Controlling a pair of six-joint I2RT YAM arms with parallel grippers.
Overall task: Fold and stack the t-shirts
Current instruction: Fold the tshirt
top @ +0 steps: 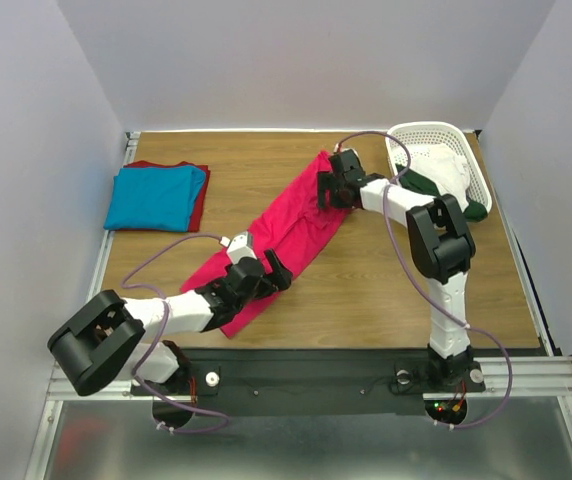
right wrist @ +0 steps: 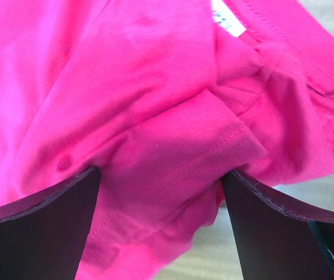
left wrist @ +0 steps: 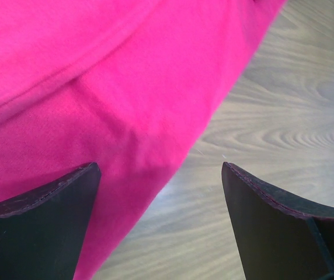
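The crimson-pink t-shirt (top: 291,235) lies as a long diagonal strip across the table, from near left to far right. My left gripper (top: 269,270) is open at its near end. In the left wrist view (left wrist: 161,169) one finger is over the shirt's edge (left wrist: 97,87), the other over bare wood. My right gripper (top: 329,188) is open at the far end. In the right wrist view (right wrist: 161,172) its jaws straddle a bunched sleeve hem (right wrist: 184,151) below the white neck label (right wrist: 225,20). A folded turquoise-blue shirt (top: 151,196) lies on a dark red one (top: 200,208) at the far left.
A white lattice basket (top: 421,131) stands at the far right corner holding white and dark green clothes (top: 426,183). Grey walls enclose the table on three sides. Bare wood (top: 416,300) lies between the pink shirt and the right edge.
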